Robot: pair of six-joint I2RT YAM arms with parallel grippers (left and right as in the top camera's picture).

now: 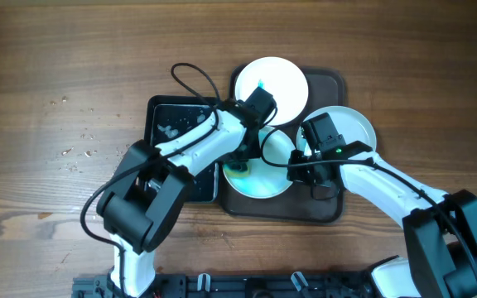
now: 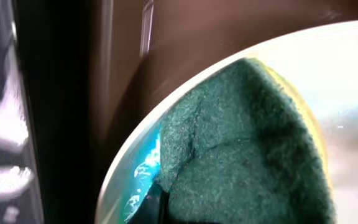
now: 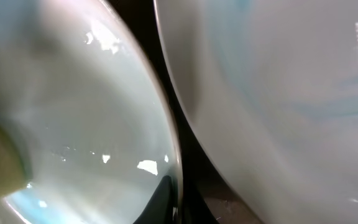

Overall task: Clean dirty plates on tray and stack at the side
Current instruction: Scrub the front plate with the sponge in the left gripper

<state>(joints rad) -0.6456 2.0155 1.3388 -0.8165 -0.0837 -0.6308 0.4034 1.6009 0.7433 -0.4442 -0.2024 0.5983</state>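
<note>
Wood table (image 1: 56, 66): sponge (image 2: 241, 143) hides plate (image 2: 353, 68) edge (partly).

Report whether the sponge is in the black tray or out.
Out: the sponge rests on a plate in the brown tray.

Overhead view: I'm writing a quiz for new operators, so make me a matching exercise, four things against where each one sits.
Things:
1. sponge
2. black tray
3. far plate
4. right plate

Places:
A. across the brown tray's right rim
B. left of the brown tray
C. on the near plate
D. at the brown tray's far end

Pairs: 1-C, 2-B, 3-D, 4-A.
</note>
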